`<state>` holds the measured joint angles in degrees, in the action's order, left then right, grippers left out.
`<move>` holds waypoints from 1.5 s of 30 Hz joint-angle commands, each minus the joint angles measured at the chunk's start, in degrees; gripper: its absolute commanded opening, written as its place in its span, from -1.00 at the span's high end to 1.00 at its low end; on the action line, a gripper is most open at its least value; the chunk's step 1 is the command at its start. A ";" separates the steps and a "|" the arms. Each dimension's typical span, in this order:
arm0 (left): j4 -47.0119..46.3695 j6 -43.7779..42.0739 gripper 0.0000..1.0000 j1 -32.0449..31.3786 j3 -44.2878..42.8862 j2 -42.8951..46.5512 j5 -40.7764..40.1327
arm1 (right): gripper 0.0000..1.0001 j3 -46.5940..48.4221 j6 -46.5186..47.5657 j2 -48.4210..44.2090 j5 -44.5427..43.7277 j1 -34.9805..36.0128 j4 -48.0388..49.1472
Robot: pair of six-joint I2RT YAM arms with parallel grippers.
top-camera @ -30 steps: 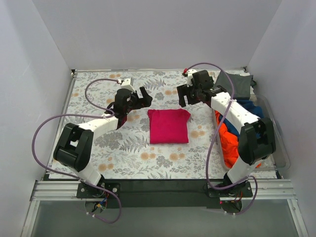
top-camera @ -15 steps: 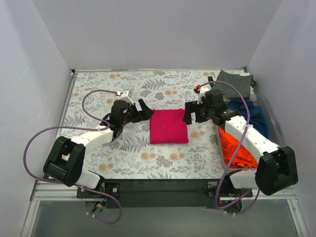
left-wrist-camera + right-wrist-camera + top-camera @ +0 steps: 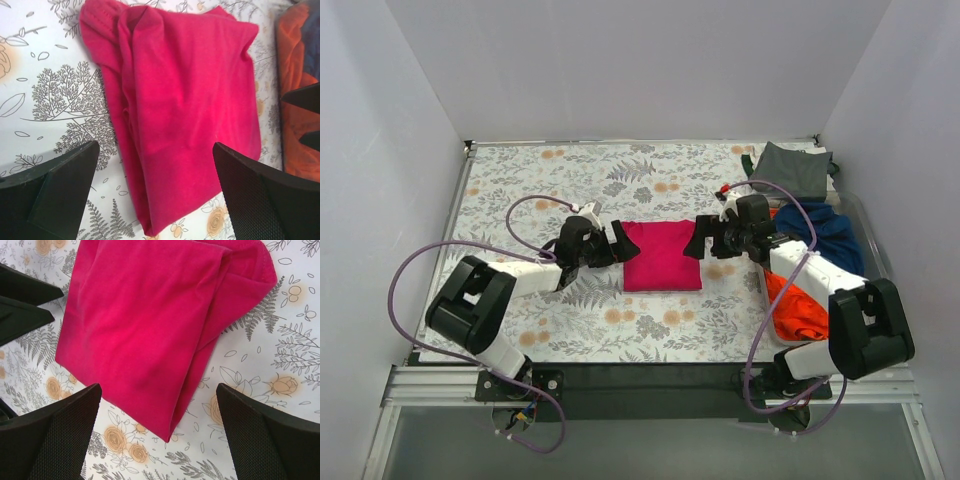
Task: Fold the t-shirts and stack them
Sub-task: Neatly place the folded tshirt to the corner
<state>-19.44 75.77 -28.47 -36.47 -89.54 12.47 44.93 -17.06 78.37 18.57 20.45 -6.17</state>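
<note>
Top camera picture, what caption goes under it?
Open left pincer and open right pincer flank the folded pink t-shirt.

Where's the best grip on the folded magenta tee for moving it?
Probably pinch the magenta t-shirt at its left and right folded edges, with the left pincer and right pincer each coming in low from its own side: it lies flat, layers stacked there.

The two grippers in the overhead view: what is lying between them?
A folded pink t-shirt lies on the tablecloth between the left gripper and right gripper, seen from overhead.
</note>
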 commanded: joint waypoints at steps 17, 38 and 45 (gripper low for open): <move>3.27 -1.32 -0.42 -2.56 -3.61 -5.12 -4.47 | -0.67 -0.89 -3.95 12.15 2.96 -0.32 10.13; 3.53 -1.06 0.11 -5.19 -5.54 -8.90 -4.29 | -0.61 -1.07 -10.97 20.85 3.67 10.84 19.97; 3.62 -1.15 0.15 -5.46 -5.37 -8.81 -4.30 | -0.35 0.33 -11.59 23.93 2.53 12.34 21.55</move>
<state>-17.96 75.37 -33.30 -41.32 -98.15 8.56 45.67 -27.44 99.29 21.47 32.03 18.50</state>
